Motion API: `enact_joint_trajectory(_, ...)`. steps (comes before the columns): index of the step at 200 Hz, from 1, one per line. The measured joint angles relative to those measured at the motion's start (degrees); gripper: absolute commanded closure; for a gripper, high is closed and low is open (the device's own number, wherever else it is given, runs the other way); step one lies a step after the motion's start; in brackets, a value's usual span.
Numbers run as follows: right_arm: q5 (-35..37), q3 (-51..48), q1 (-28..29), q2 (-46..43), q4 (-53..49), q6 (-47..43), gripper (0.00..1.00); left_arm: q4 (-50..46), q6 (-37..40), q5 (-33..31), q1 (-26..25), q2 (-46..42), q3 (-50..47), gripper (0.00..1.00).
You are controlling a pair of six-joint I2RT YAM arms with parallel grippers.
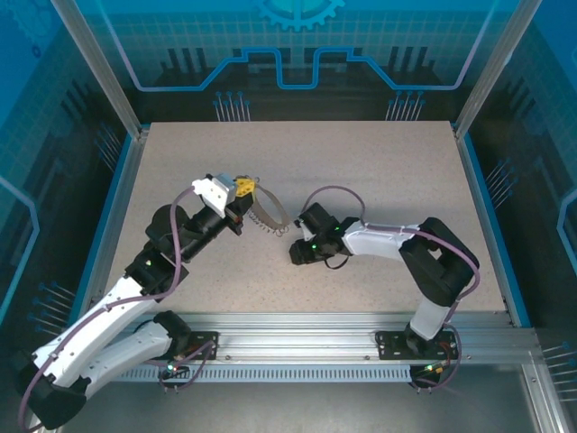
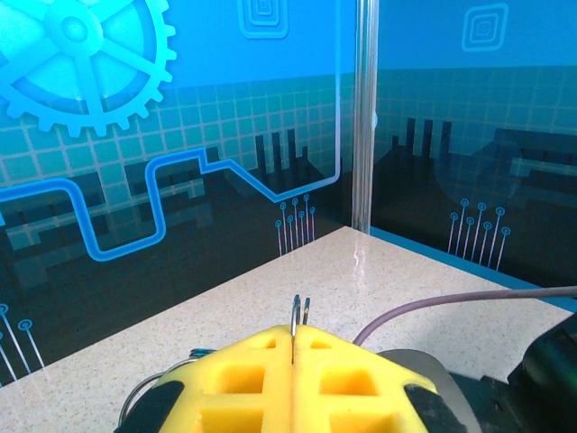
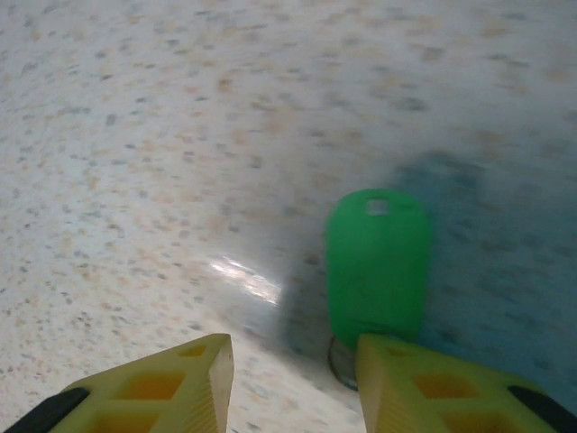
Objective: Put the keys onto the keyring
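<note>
— Two arms are working over the speckled beige table [image 1: 388,171]. The left gripper [image 1: 242,188] is clamping its yellow pads tight on a thin silvery wire ring [image 2: 295,311], and so carrying the grey-brown band keyring [image 1: 276,204], with its fine silvery chain [image 1: 264,225] hanging beneath.

— And the right gripper [image 3: 293,347]?

— It is standing spread, gripping nothing. The tiny key with the bright green plastic head [image 3: 377,266] is lying flat on the table. Its near end is tucking under the finger on the right of the wrist view, which is hiding the blade.

— What is worrying you, then?

— The key is sitting off-centre between the fingers. If they are closing from here, I am guessing one pad is shoving the head sideways or skating it across the smooth top instead of lifting it. The tips are also risking a scrape on the table.

— And the ring?

— The pads are pinching very little wire, so it may be twisting during threading.
</note>
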Motion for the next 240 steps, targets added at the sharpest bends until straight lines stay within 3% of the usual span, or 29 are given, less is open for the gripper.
enact_joint_trajectory(48,0.44,-13.00,-3.91,-16.79,-2.58,1.31,0.52,-1.57,-0.92,0.02,0.00,-1.73,-0.02,1.00)
enact_joint_trajectory(83,2.01,-14.25,-5.33,-27.47,-3.02,0.96,0.39,-2.29,-1.70,0.04,0.00,-1.77,0.00,1.00)
enact_joint_trajectory(142,3.48,-14.03,-6.51,-23.17,-6.64,0.74,0.40,-4.17,-3.43,0.07,0.00,-1.77,0.00,1.00)
enact_joint_trajectory(240,3.34,-18.88,-1.92,-25.86,-5.68,13.33,0.38,-7.91,-8.74,3.96,0.00,-2.69,-0.96,1.00)
